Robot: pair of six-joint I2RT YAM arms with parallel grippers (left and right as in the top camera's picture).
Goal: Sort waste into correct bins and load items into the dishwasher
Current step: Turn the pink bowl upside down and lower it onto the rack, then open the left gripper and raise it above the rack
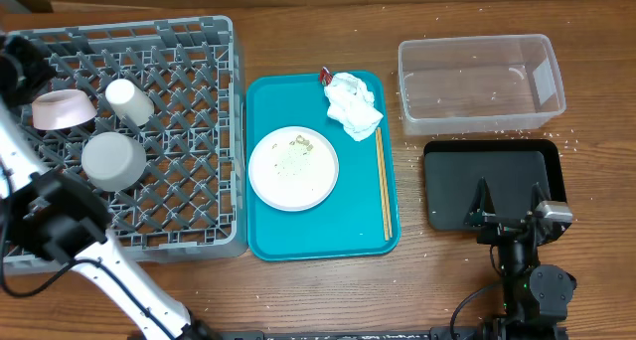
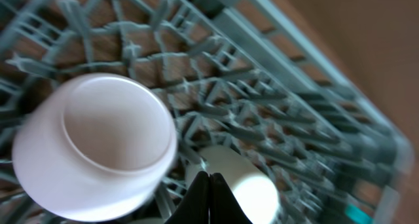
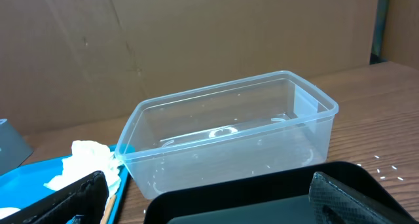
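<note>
The grey dish rack (image 1: 189,196) at the left holds a pale bowl (image 1: 64,108), a small white cup (image 1: 129,100) and a white bowl (image 1: 112,160). My left gripper (image 1: 18,64) is over the rack's far left. In the left wrist view it (image 2: 209,179) is shut and empty, above the bowl (image 2: 98,145) and cup (image 2: 242,188). A white plate (image 1: 293,169) with rice grains (image 1: 300,144), a crumpled napkin (image 1: 352,105) and a red wrapper (image 1: 326,77) lie on the teal tray (image 1: 263,111). My right gripper (image 1: 510,203) is open over the black tray (image 1: 492,166), next to the clear tub (image 1: 480,82).
Wooden chopsticks (image 1: 383,181) lie along the teal tray's right side. Loose grains (image 1: 569,141) are scattered on the table by the tub. In the right wrist view the tub (image 3: 229,139), black tray (image 3: 262,198) and napkin (image 3: 85,162) show ahead.
</note>
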